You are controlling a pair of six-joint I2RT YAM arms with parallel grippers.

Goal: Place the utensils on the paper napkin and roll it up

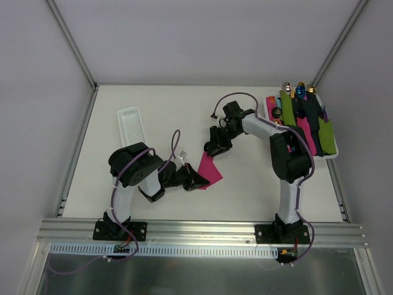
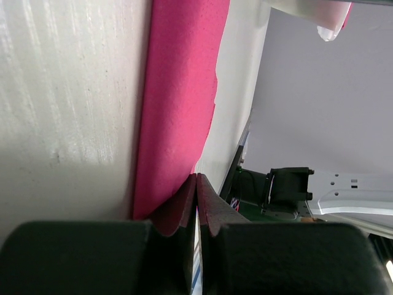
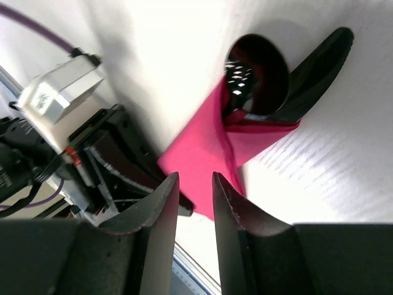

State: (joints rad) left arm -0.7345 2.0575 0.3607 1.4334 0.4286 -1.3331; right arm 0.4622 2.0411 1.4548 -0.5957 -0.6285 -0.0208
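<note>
Paper napkin (image 1: pixel 210 171): top view, lies mid-table between both grippers, long axis running roughly away from bases. Left gripper (image 1: pixel 200 181) touches near-left corner; right gripper (image 1: pixel 213 149) just over far end.

Left wrist: jaws pressed together at napkin edge, seemingly pinching it; pink sheet stretches ahead.

Right wrist: jaws narrowly parted, holding nothing. Napkin folded around utensils (image 3: pixel 319 58), black heads protruding at far end, ahead of fingertips. Left arm likely better placed to roll.

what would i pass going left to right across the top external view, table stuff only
narrow white ridged plastic tray → magenta-pink paper napkin → white tray of rolled napkins
</note>
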